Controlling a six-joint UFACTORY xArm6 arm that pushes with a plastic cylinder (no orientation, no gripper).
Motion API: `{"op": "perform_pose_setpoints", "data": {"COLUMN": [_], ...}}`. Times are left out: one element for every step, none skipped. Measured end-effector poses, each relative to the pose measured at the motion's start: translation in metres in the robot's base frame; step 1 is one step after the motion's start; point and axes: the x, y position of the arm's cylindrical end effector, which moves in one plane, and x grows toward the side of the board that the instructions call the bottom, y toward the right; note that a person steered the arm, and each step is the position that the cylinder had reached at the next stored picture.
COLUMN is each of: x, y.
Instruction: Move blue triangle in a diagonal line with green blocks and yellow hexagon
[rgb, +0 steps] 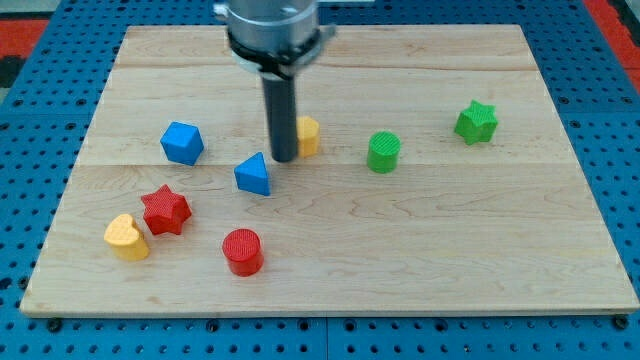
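Observation:
The blue triangle (254, 174) lies left of the board's middle. My tip (283, 159) stands just to its upper right, close to it, and right in front of the yellow hexagon (307, 135), which the rod partly hides. A green cylinder (383, 152) sits to the right of the hexagon. A green star (476, 122) sits farther right and a little higher.
A blue cube-like block (182, 142) lies at the left. A red star (165, 209), a yellow heart (126, 237) and a red cylinder (242, 251) lie at the lower left. The wooden board (450, 260) rests on a blue pegboard.

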Motion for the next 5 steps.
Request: {"op": "perform_pose_setpoints", "data": {"x": [-0.014,-0.075,-0.042,-0.024,-0.013], "y": [-0.034,-0.018,0.049,0.024,0.024]}}
